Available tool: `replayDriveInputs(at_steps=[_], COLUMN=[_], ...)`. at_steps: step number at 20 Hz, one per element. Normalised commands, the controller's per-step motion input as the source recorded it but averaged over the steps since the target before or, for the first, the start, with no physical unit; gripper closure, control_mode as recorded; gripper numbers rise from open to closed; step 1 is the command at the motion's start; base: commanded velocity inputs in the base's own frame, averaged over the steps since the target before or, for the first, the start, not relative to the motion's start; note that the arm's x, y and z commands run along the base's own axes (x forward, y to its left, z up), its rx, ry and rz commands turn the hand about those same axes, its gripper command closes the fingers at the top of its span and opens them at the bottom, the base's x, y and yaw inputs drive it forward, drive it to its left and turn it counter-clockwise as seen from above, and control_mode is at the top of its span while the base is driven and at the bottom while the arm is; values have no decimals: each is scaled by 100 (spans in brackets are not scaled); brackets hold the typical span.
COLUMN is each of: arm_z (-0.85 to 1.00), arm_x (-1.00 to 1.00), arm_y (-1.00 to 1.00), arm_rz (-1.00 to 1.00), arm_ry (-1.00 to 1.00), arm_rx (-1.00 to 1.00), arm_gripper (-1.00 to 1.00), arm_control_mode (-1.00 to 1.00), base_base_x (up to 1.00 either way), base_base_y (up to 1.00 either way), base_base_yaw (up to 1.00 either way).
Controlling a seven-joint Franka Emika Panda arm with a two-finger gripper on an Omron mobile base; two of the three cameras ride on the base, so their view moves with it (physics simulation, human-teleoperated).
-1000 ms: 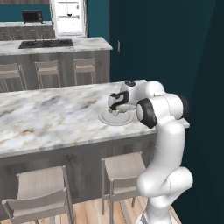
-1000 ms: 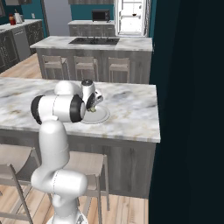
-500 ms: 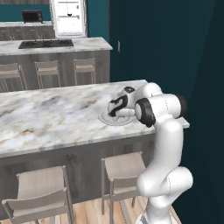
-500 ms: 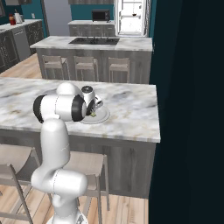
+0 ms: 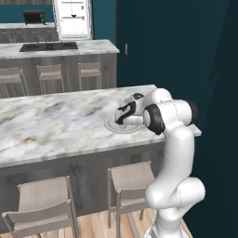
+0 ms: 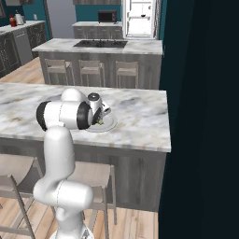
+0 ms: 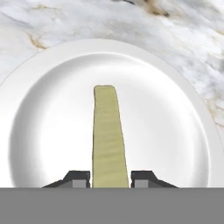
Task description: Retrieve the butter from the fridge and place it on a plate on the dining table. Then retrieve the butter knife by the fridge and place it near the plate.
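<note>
The butter (image 7: 107,131), a pale yellow-olive stick, is held between my fingertips and reaches out over the middle of the round white plate (image 7: 175,131). My gripper (image 7: 110,177) is shut on the butter, just above the plate. In the base views the gripper (image 5: 122,116) (image 6: 99,120) hangs low over the plate (image 5: 113,127) (image 6: 111,124), near the right end of the marbled dining table (image 5: 56,121) (image 6: 140,112). Far at the back stands the fridge (image 5: 72,18) (image 6: 140,18), its white interior showing. The butter knife is out of view.
Pale stools (image 5: 44,204) (image 6: 91,177) stand under the table's near edge. Behind the table is a stove-topped counter (image 5: 49,46) (image 6: 100,44) with more stools. A dark teal wall (image 5: 176,51) (image 6: 205,93) closes the right side.
The hand has sunk slightly toward the plate with the butter still in its grip. The base and the plate have stayed put.
</note>
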Motion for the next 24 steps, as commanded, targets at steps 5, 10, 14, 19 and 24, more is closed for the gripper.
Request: replayDriveInputs(at_steps=[5, 10, 14, 19, 24], arm_z=[0, 0, 0, 0, 62], arm_x=[0, 0, 0, 1, 0], arm_y=[0, 0, 0, 0, -1], arm_rz=[0, 0, 0, 0, 0], arm_ry=[0, 1, 1, 2, 20], arm_rx=[0, 0, 0, 0, 6], arm_gripper=[-100, -100, -100, -100, -100], arm_control_mode=[-100, -100, -100, -100, -100], base_base_x=[0, 0, 0, 0, 0], base_base_y=[0, 0, 0, 0, 0], base_base_yaw=[0, 0, 0, 0, 0])
